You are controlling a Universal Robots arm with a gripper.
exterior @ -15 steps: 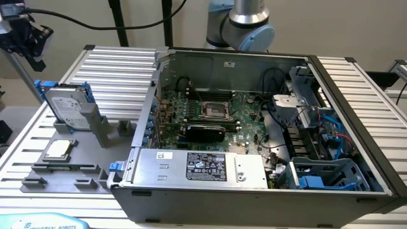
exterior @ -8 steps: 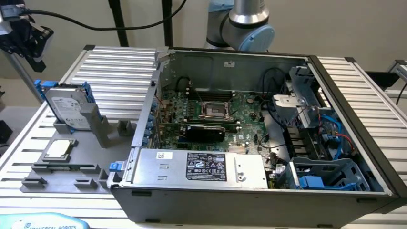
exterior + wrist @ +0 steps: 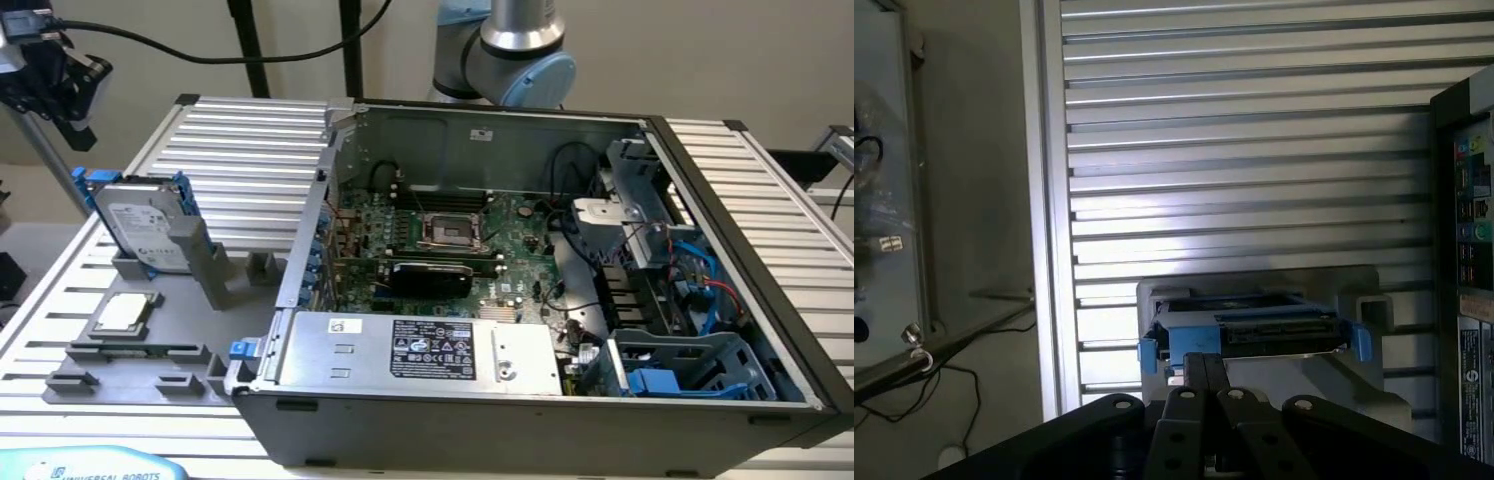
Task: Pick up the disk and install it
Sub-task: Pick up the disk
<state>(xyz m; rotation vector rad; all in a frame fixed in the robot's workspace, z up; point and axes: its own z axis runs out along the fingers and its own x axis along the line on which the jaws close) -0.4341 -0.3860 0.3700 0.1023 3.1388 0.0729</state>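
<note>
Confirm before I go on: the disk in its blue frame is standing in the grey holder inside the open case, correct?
Not quite. The disk in its blue frame does stand in the grey holder, but the holder is outside the open case, on the slatted table to the exterior view's left of it. The exterior view shows this.
</note>
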